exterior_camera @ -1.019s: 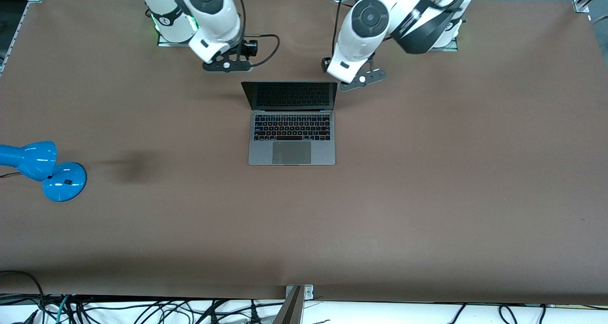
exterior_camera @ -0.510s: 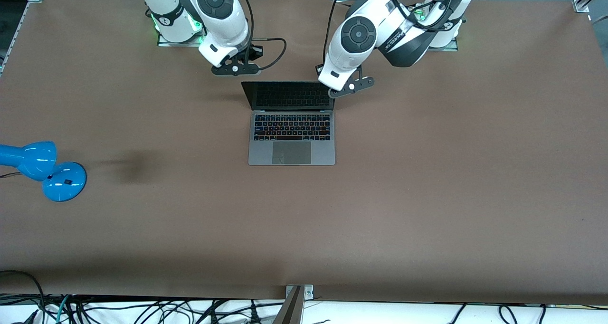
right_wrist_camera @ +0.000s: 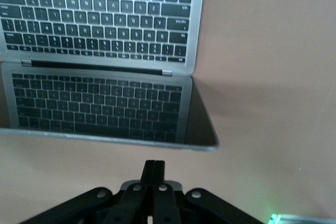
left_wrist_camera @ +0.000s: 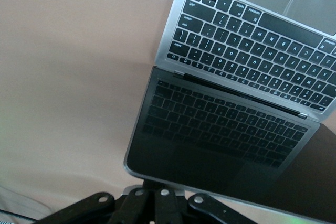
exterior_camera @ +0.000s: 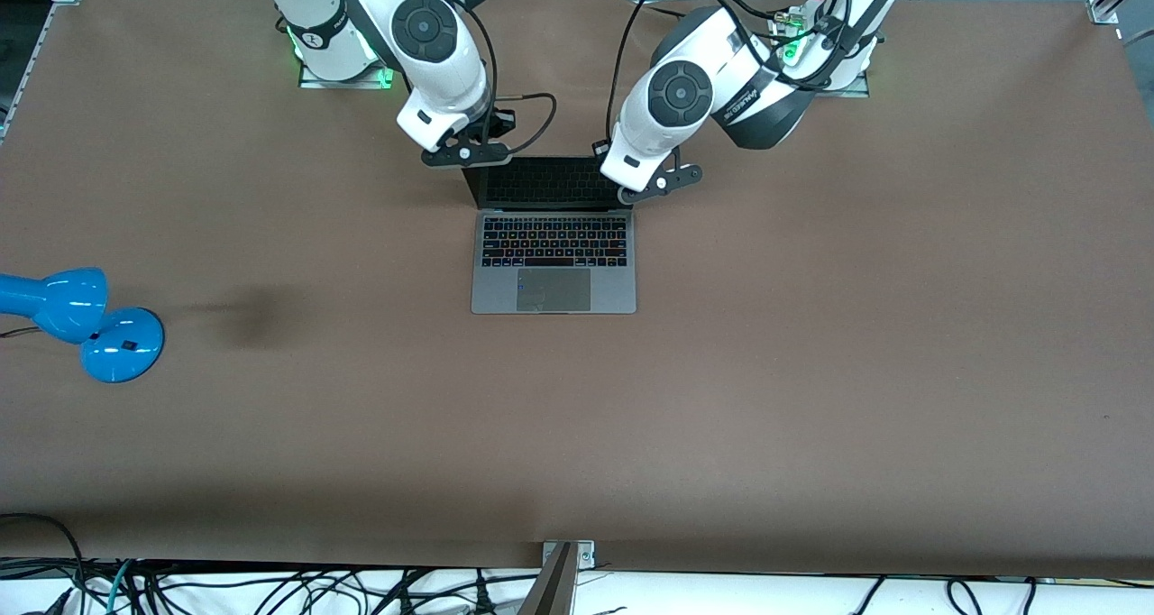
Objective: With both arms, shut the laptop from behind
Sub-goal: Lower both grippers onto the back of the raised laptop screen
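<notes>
The grey laptop (exterior_camera: 554, 263) lies open in the middle of the table, lid upright and black screen facing the front camera. My left gripper (exterior_camera: 642, 189) is shut and sits at the lid's top corner toward the left arm's end. In the left wrist view the laptop (left_wrist_camera: 247, 40) fills the right part of the frame and the lid's top edge covers the tips of the left gripper (left_wrist_camera: 153, 186). My right gripper (exterior_camera: 463, 154) is shut at the lid's other top corner. In the right wrist view the right gripper (right_wrist_camera: 155, 167) stops just short of the laptop's (right_wrist_camera: 100, 19) lid edge.
A blue desk lamp (exterior_camera: 90, 322) stands near the table edge at the right arm's end. Both arm bases (exterior_camera: 334, 56) stand along the table edge farthest from the front camera. Cables hang below the nearest table edge.
Both grippers have come down and in toward the lid's top corners. The left one now overlaps the lid's corner. The lid's angle looks unchanged.
</notes>
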You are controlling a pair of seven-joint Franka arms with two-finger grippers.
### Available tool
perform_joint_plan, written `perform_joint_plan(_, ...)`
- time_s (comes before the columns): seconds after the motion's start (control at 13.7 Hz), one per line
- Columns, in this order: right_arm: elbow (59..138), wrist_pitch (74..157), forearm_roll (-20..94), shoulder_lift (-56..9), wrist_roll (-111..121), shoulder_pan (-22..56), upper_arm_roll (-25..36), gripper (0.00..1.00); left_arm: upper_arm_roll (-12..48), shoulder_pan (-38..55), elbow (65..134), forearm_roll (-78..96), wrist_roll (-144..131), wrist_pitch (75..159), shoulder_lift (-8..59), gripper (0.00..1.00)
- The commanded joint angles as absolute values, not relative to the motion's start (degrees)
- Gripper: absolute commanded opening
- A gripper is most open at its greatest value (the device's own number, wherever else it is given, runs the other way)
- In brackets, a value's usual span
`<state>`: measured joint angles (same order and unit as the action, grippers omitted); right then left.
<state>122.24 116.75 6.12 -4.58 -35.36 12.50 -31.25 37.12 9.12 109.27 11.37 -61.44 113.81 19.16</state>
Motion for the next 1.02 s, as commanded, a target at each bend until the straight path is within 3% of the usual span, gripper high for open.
perform_joint_plan(0.0,117.7,117.0,2.9,-8.4,-35.4,12.2,-31.2,0.0,36.9,9.1,107.5,9.4,-61.2,113.9,20.4,0.0)
perform_joint_plan(0.95,112.3,127.7,-3.9,-17.3,-35.3,11.4,-28.1,0.0,35.2,8.7,100.1,4.0,-61.3,116.5,29.5,0.0)
